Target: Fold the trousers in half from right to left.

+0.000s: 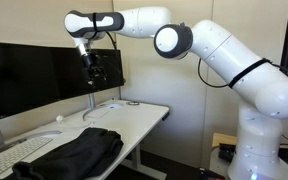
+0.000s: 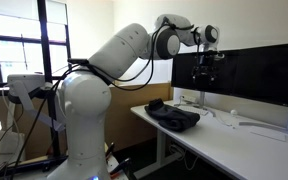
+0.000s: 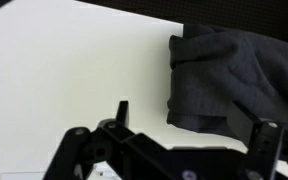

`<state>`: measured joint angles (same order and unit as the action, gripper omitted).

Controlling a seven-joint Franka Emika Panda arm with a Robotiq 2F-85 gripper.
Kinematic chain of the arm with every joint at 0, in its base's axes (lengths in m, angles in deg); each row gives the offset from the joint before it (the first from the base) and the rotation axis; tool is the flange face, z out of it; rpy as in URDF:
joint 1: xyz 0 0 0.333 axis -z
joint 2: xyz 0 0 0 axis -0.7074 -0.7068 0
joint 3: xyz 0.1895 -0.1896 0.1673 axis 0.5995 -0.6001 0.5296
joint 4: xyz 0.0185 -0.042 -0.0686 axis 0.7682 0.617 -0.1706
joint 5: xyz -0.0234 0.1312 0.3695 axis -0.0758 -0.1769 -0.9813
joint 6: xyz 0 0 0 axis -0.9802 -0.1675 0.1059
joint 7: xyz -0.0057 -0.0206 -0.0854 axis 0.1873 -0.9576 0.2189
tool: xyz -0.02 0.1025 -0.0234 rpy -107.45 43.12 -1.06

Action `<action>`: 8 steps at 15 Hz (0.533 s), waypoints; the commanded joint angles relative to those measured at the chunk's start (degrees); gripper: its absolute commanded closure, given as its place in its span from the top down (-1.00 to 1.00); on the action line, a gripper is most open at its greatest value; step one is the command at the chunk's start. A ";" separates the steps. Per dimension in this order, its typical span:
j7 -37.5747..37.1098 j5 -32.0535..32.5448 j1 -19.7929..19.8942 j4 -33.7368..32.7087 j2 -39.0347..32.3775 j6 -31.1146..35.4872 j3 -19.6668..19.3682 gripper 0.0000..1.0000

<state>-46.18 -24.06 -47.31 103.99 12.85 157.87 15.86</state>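
Gripper hangs high over a white desk in an office, its fingers spread apart and holding nothing, as the wrist view shows. Seen in both exterior views, the white arm reaches in from the desk's side and puts the gripper in front of a row of dark monitors along the far edge of the desk. A white keyboard lies before the screens, and a large window sits behind the robot's base. The trousers, a wrinkled dark heap, lie on the desk near its front edge, just beside the keyboard. They are well below the gripper, off to one side and clear of the fingers. In the wrist view, the trousers fill the upper right, with bare desktop to their left.
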 commanded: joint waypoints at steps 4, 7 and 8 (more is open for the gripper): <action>2.84 0.00 3.51 7.37 4.89 0.91 -0.07 1.00; 3.64 0.01 4.65 11.56 7.65 1.65 -0.10 1.00; 3.64 0.00 4.60 12.10 7.98 1.71 -0.09 1.00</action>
<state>-42.54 -24.06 -42.72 116.11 20.84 159.58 15.77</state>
